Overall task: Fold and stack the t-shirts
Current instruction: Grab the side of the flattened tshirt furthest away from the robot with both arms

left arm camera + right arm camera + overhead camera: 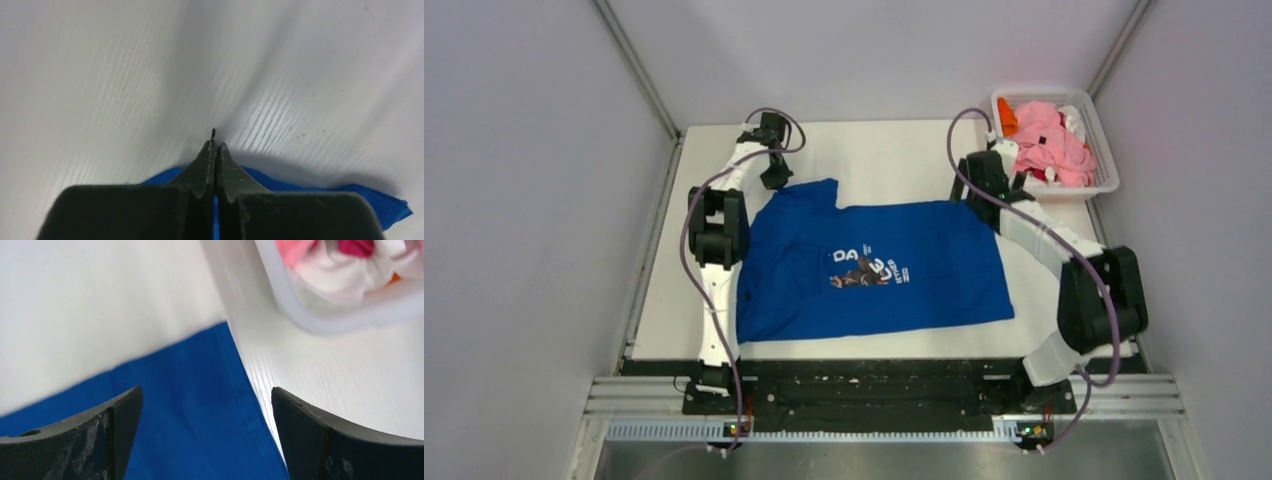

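A white desk (894, 150) is enclosed by pale grey walls (524, 200). A blue t-shirt (874, 290) is spread flat on it, its far left corner pinched by the left gripper (215, 147); the right gripper (206, 395) is held wide over the far right corner, beside a basket (1111, 170) of crumpled t-shirts (1049, 142).

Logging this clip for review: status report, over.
Left end effector shut on blue t-shirt, far left corner. Right end effector open above its far right corner. Shirt spread out, unfolded. Basket close beside right end effector.
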Motion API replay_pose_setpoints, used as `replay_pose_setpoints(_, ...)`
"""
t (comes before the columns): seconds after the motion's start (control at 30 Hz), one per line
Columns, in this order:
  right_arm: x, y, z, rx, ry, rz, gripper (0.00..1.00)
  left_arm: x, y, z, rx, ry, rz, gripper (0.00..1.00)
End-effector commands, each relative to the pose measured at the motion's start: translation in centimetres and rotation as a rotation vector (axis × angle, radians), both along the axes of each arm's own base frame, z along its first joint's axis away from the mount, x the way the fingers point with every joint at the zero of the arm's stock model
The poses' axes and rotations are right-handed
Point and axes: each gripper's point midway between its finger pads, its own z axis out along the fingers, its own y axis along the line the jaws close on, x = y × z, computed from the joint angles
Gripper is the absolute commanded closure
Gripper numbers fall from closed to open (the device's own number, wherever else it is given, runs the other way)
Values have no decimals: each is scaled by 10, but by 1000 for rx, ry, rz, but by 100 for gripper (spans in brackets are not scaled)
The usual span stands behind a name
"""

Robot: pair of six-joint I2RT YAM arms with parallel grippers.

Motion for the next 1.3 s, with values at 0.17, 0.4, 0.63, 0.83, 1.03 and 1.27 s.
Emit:
replay_pose_setpoints(0.17, 77, -32, -58, -86, 214, -105, 6, -29, -10, 63, -3, -68, -50, 100)
replay_pose_setpoints(0.4, 94, -42, -89, -127, 286, -147, 9, -43, -19, 78, 2, -72, -81, 100)
replay_pose_setpoints(0.63, 81, -36, -109, -82, 334, -146, 21, -53, -30, 88, 13, -80, -112, 100)
replay_pose_setpoints(0.83, 52, -37, -111, -47, 352, -164, 29, -62, -33, 102, 23, -101, -128, 100)
replay_pose_setpoints(1.03, 40, -38, -108, -33, 332, -170, 43, -69, -35, 110, 22, -113, -142, 100)
replay_pose_setpoints(1.27, 68, -39, -96, -52, 253, -178, 66, -73, -36, 110, 40, -109, -185, 100)
